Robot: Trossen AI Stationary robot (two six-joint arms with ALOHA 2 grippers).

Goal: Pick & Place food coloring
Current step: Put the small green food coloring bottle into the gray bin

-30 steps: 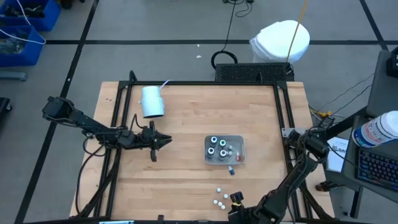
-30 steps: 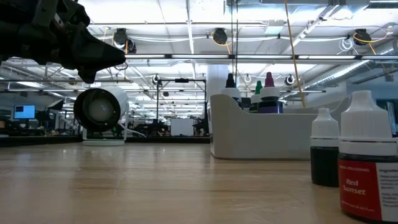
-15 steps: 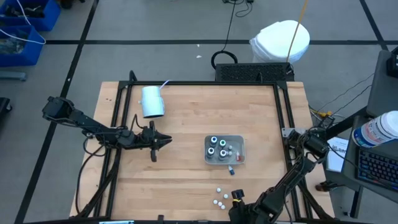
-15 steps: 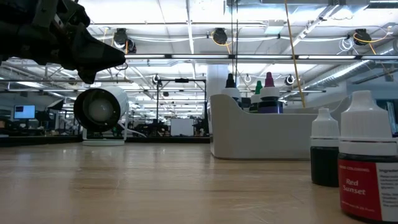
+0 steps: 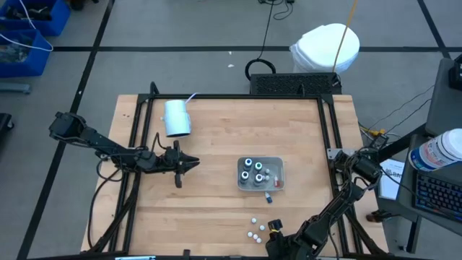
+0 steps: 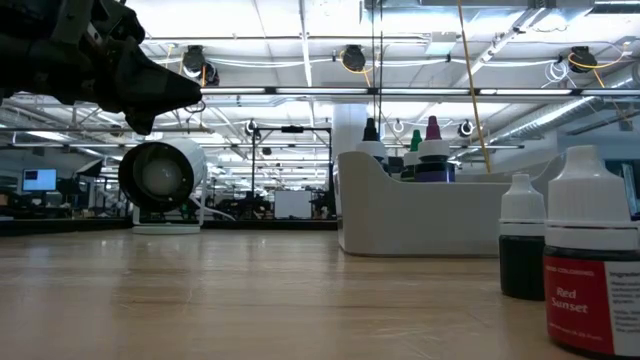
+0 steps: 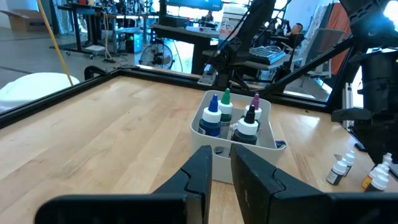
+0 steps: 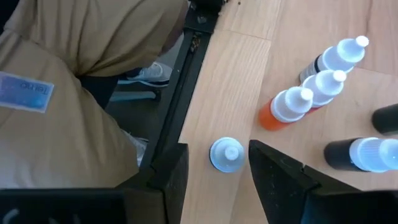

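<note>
Food coloring bottles (image 5: 257, 232) stand loose near the wooden tabletop's (image 5: 216, 130) front edge, more in a grey tray (image 5: 260, 174). Left hand (image 5: 195, 164) hovers nearly closed, empty; right hand (image 8: 214, 163) straddles one white-capped bottle (image 8: 226, 154), fingers apart. Tiled floor surrounds.
</note>
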